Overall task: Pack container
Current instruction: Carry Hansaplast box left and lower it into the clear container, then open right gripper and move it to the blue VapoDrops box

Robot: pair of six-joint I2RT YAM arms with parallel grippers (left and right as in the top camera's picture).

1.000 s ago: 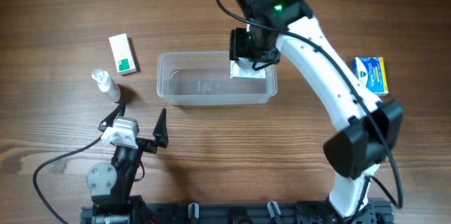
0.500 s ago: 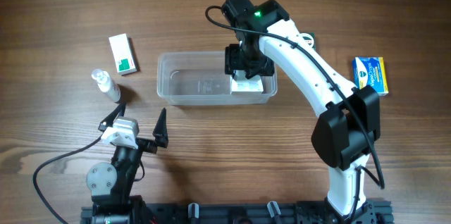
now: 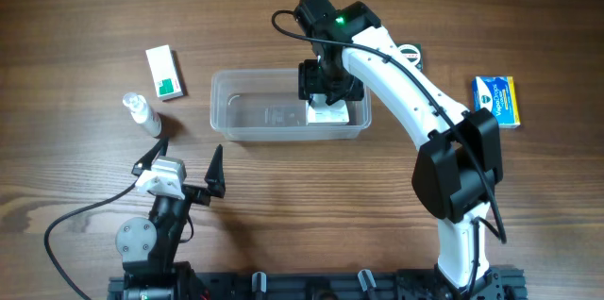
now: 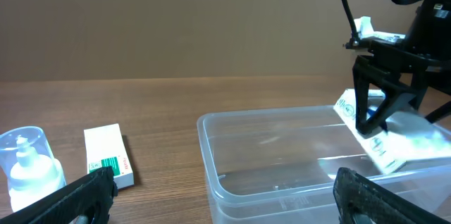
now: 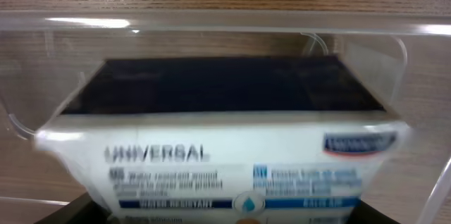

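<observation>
Room inside the container (image 3: 247, 111) lies toward its left end, we see; the tub sits mid-table. At its right end the right gripper (image 3: 330, 102) reaches down within the rim, jaws opening to let go of a white box (image 4: 375, 143), still tilted. Our left gripper (image 3: 185, 163) sits near the front edge, jaws spread wide, empty, just beside a small bottle (image 3: 142, 113).
</observation>
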